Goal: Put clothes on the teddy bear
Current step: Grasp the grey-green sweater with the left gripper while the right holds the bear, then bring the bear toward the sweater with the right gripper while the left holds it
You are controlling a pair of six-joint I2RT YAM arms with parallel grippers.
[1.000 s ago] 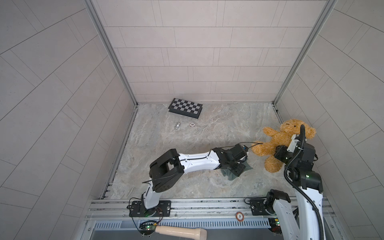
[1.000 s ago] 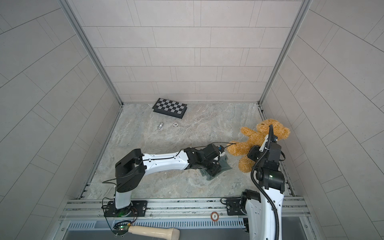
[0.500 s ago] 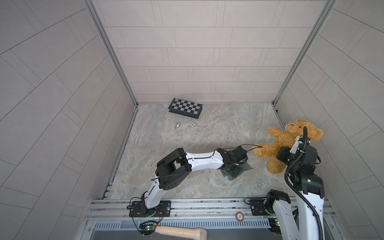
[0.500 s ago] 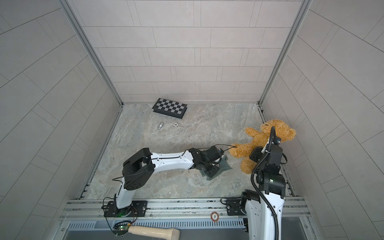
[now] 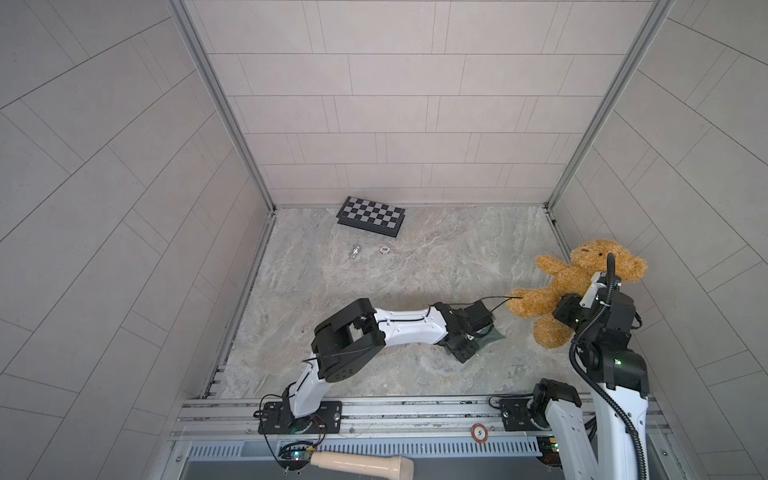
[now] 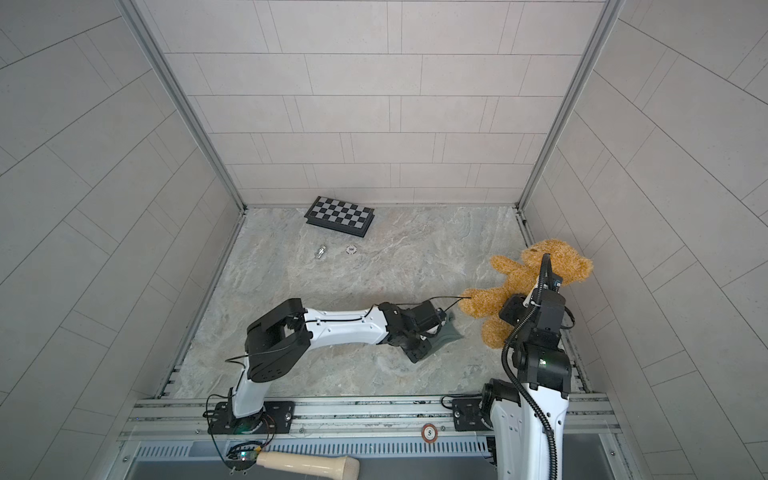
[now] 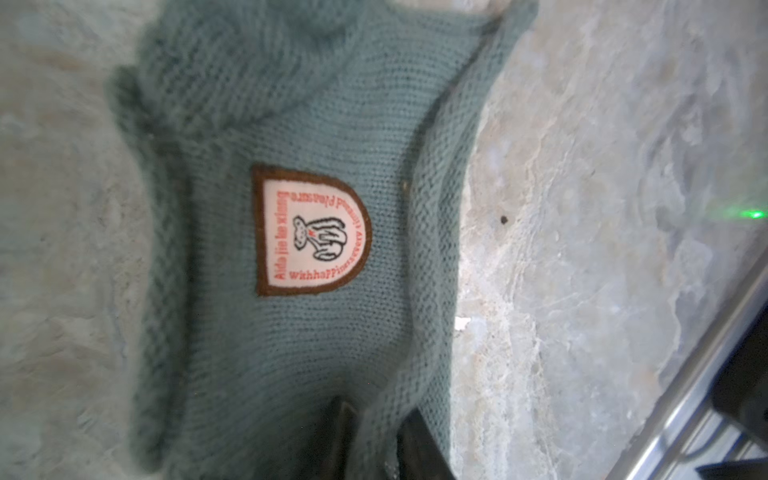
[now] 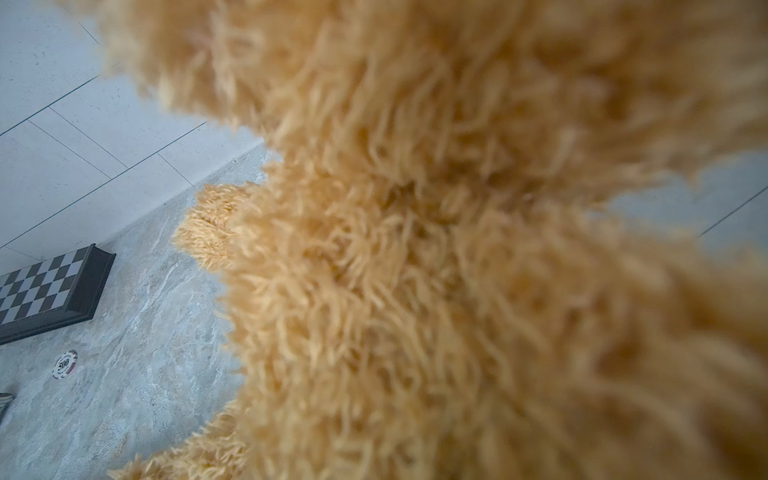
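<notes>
The left gripper was clamped on the sweater. The teddy bear sat just beside the sweater, apparently clamped in the right gripper.

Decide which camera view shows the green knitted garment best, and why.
The left wrist view: the green knitted garment fills the frame, with its stitches and sewn badge sharp. Both top views show only a small grey-green corner beside the left arm. The right wrist view shows mostly the teddy bear's fur.
</notes>
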